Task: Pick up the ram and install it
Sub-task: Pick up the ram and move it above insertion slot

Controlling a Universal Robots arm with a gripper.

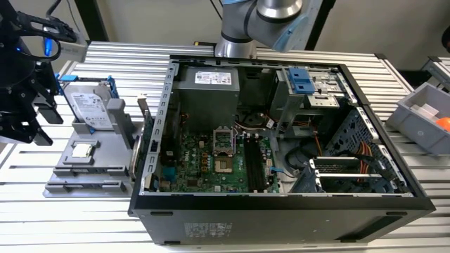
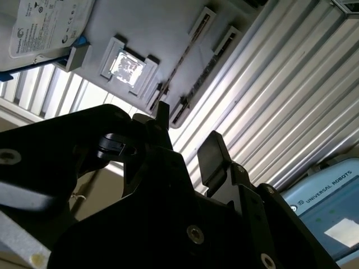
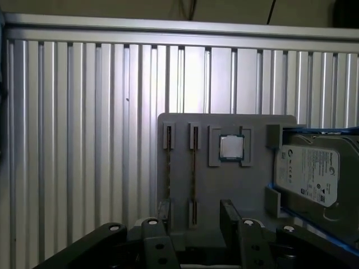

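Two ram sticks stand on edge in slots of a grey holder plate (image 3: 224, 185); they are thin and dark, one ram stick (image 3: 194, 168) beside the other (image 3: 169, 162). Both also appear in the second wrist view, as one ram stick (image 2: 179, 61) and its neighbour (image 2: 205, 73). My gripper (image 3: 193, 224) hangs above the plate, open, with nothing between its black fingers (image 3: 230, 216). In the first wrist view the gap lines up with one of the sticks, without touching it. The exterior view has the gripper (image 1: 41, 124) at its far left, over the plate (image 1: 105, 182).
The plate also carries a square processor chip (image 3: 231, 147) and a silver hard drive (image 3: 311, 174). An open computer case (image 1: 281, 203) with its motherboard and long black slots (image 1: 256, 163) lies at the exterior view's middle. A grey bin (image 1: 414, 124) stands at the right.
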